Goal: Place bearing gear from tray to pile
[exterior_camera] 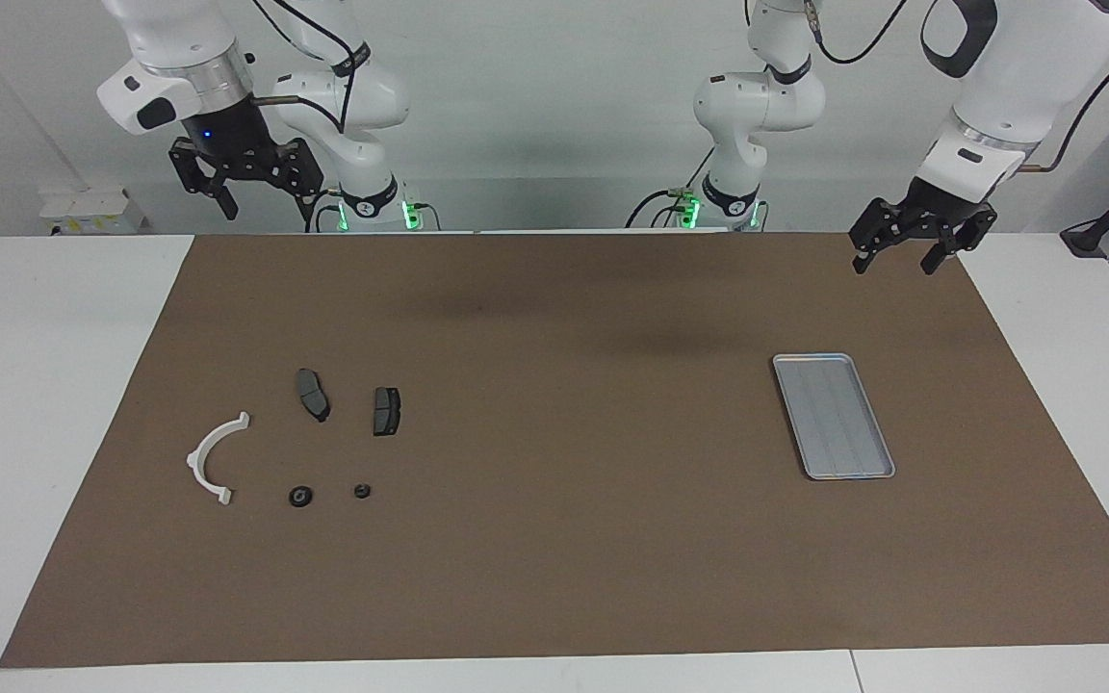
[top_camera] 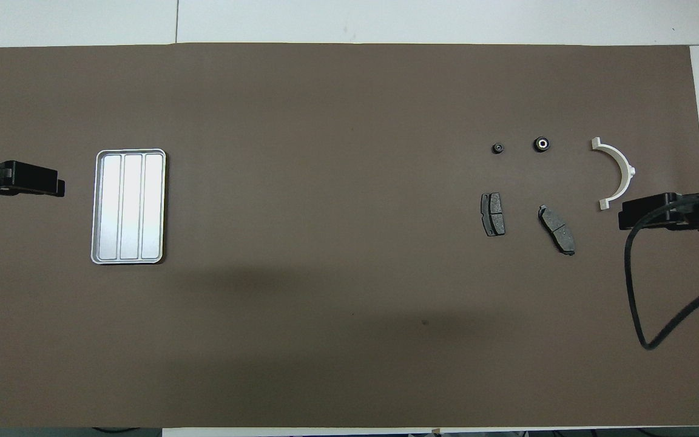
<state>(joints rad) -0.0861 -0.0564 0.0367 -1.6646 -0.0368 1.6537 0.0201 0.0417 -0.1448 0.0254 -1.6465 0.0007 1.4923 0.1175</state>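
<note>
The silver ribbed tray point(exterior_camera: 834, 416) point(top_camera: 130, 206) lies toward the left arm's end of the table and holds nothing. The pile is toward the right arm's end: a white half-ring bracket point(exterior_camera: 196, 460) point(top_camera: 627, 171), two dark brake pads point(exterior_camera: 313, 394) point(exterior_camera: 386, 411), and two small dark round parts point(exterior_camera: 300, 497) point(exterior_camera: 362, 491) farther from the robots. The larger round part point(top_camera: 542, 144) has a pale centre; the smaller one point(top_camera: 497, 148) lies beside it. My left gripper point(exterior_camera: 895, 263) point(top_camera: 34, 180) is raised, open and empty, beside the tray. My right gripper point(exterior_camera: 268, 212) point(top_camera: 647, 213) is raised, open and empty, beside the bracket.
A brown mat point(exterior_camera: 554, 577) covers most of the white table. A black cable point(top_camera: 634, 291) loops down from the right arm over the mat's end. Both arm bases stand at the table's robot edge.
</note>
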